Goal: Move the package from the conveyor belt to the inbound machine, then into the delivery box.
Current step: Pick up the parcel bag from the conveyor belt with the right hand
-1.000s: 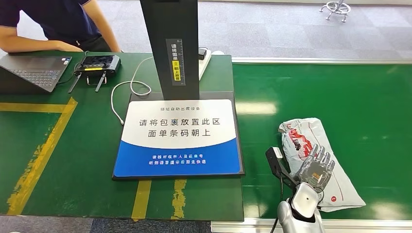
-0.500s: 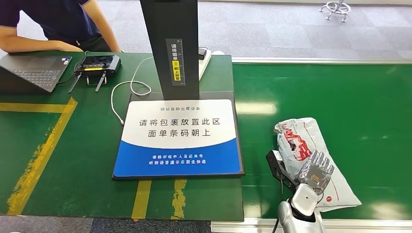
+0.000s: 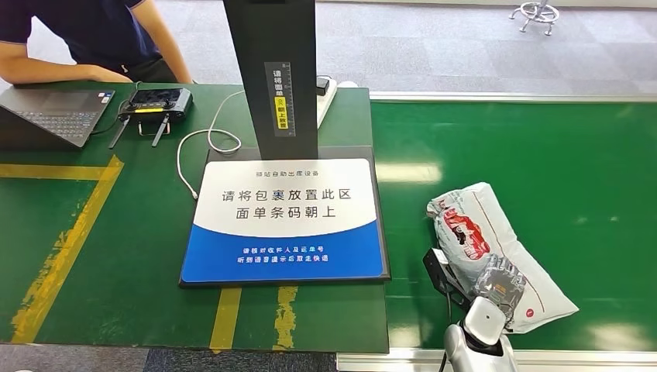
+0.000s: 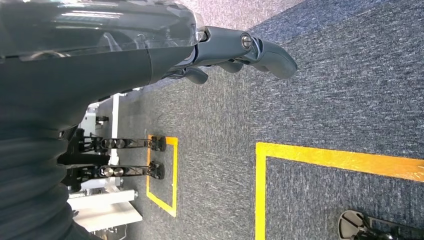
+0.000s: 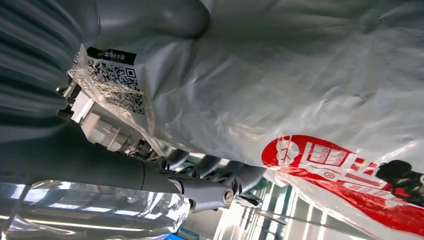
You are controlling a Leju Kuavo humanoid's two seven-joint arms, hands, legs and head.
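The right hand [image 3: 502, 283] is down on the package [image 3: 496, 248], right there on the belt [image 3: 542, 155], just beside the scan pad [image 3: 285, 221]. This is the pickup, the first step of the job. From the right wrist view the thumb [image 5: 150, 17] lies across one face of the bag and the fingers [image 5: 220, 175] curl under the other, so the hand looks closed around the package; whether the bag is clear of the belt, I cannot tell. The left hand [image 4: 240, 47] hangs over the carpet, fingers loosely apart, holding nothing.

Next up, by my reading: lift the bag and carry it across to the scan pad, setting it flat in front of the dark post [image 3: 271, 77]. The bag is soft and slippery plastic, so the hold needs to be firm before any swing. The pad's printed text asks for the label side up, so the face carrying the barcode label [image 5: 112, 75] wants watching.
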